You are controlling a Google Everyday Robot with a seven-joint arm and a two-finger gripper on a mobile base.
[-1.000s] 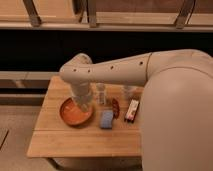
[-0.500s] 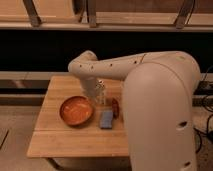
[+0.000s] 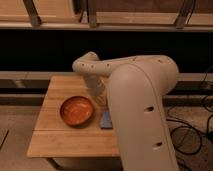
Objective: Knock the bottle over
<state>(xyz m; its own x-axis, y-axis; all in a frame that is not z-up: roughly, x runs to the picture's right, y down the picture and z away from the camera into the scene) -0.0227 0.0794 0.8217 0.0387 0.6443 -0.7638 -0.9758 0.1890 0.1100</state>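
Gripper [image 3: 100,91] is low over the wooden table [image 3: 55,135], just right of the orange bowl [image 3: 77,110], mostly hidden behind the arm [image 3: 135,95]. Bottle [image 3: 101,93] is right of the bowl, at the gripper; contact unclear. Blue sponge [image 3: 105,119] lies right of the bowl, nearer the front edge.

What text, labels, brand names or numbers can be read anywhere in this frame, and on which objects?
None can be read.
Orange bowl: plain, no marking.
Blue object beside it: no legible print.
Robot arm: only dark holes, no lettering.
The gripper sits low over the table behind the bowl; nothing legible there.
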